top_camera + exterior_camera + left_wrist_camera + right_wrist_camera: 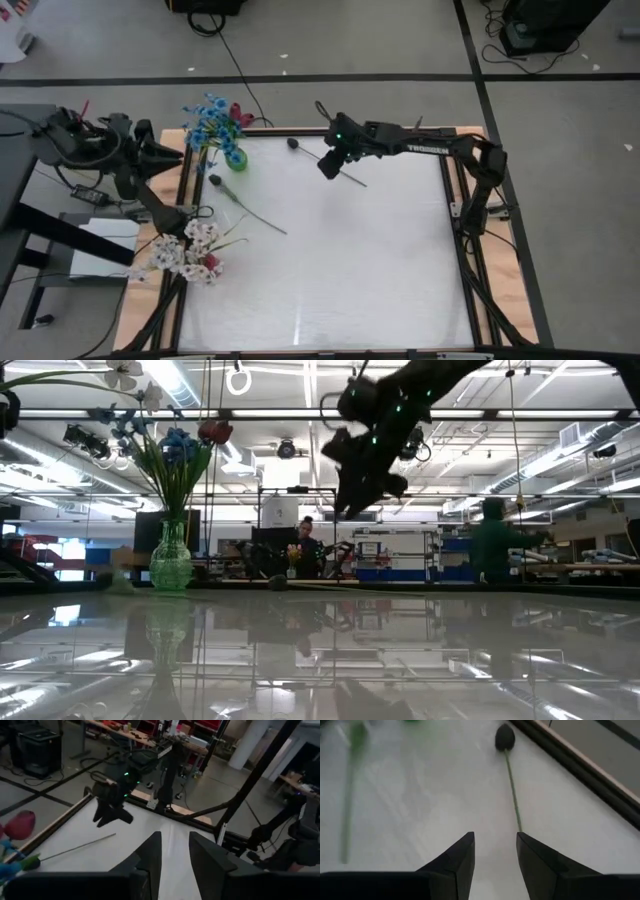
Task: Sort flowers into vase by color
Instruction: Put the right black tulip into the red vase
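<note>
My right pincer [495,852], fingers apart and empty, hovers above the dark-headed flower [506,740] lying flat on the surface [380,270] near its far edge. It looks featherlight with a thin, bendy stem; I'd pinch mid-stem, not the soft head.

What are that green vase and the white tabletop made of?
The green vase looks like clear tinted glass: light passes through it and its faceted surface glints. The white tabletop seems a smooth, glossy sheet, perhaps plastic or laminate; from the low camera it mirrors the room like polished glass. Its wooden-looking edge strip appears unfinished.
</note>
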### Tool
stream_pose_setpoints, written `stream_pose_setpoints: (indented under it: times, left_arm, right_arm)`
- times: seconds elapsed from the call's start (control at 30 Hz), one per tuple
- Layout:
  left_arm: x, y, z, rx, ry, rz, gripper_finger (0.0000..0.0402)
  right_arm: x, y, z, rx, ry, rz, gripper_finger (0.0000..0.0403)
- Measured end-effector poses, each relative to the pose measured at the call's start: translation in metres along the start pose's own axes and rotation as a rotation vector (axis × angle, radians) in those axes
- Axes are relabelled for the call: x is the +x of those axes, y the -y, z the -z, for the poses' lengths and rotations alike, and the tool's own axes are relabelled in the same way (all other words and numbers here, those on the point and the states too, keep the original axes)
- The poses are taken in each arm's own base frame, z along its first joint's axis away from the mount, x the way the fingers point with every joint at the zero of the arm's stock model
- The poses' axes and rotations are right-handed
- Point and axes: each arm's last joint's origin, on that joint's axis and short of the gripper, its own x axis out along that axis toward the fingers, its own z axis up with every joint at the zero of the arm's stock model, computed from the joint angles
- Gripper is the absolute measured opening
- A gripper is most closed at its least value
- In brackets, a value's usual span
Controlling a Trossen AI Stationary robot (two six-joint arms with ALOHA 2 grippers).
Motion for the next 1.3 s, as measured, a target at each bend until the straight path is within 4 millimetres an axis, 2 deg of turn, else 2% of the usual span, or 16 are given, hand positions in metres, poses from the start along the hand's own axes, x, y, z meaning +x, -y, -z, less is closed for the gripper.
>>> stream_pose_setpoints:
  times: [0.13,0.23,0.33,0.43,0.67,0.77,0.87,1.1,1.23,1.3]
  left_arm:
    - [0.015,0.02,0.004,0.052,-0.02,-0.039,0.0103]
    - [0.027,0.035,0.009,0.087,-0.045,-0.061,0.0103]
    - [0.038,0.049,0.014,0.117,-0.091,-0.055,0.0103]
    - [0.044,0.06,0.02,0.132,-0.177,0.012,0.0103]
    - [0.055,0.082,0.021,0.199,-0.21,0.167,0.0102]
    - [0.057,0.091,0.016,0.221,-0.176,0.239,0.0102]
    - [0.06,0.095,0.019,0.228,-0.209,0.271,0.0103]
    - [0.06,0.097,0.043,0.088,-0.63,0.402,0.0105]
    - [0.055,0.105,0.049,-0.009,-0.894,0.606,0.0105]
    - [0.047,0.103,0.05,-0.052,-1.081,0.696,0.0102]
  right_arm:
    - [0.034,0.009,0.013,-0.04,-0.11,-0.05,0.0154]
    - [0.055,0.002,0.017,-0.052,-0.136,-0.174,0.0154]
    - [0.069,-0.024,0.023,-0.093,-0.113,-0.292,0.0154]
    - [0.075,-0.059,0.033,-0.144,-0.075,-0.388,0.0154]
    - [0.068,-0.137,0.057,-0.304,0.117,-0.513,0.0154]
    - [0.061,-0.159,0.063,-0.352,0.208,-0.531,0.0154]
    - [0.056,-0.17,0.067,-0.329,0.259,-0.506,0.0154]
    - [0.054,-0.177,0.072,-0.212,0.239,-0.504,0.0154]
    - [0.054,-0.178,0.076,-0.196,0.235,-0.443,0.0154]
    - [0.056,-0.176,0.079,-0.127,0.211,-0.392,0.0154]
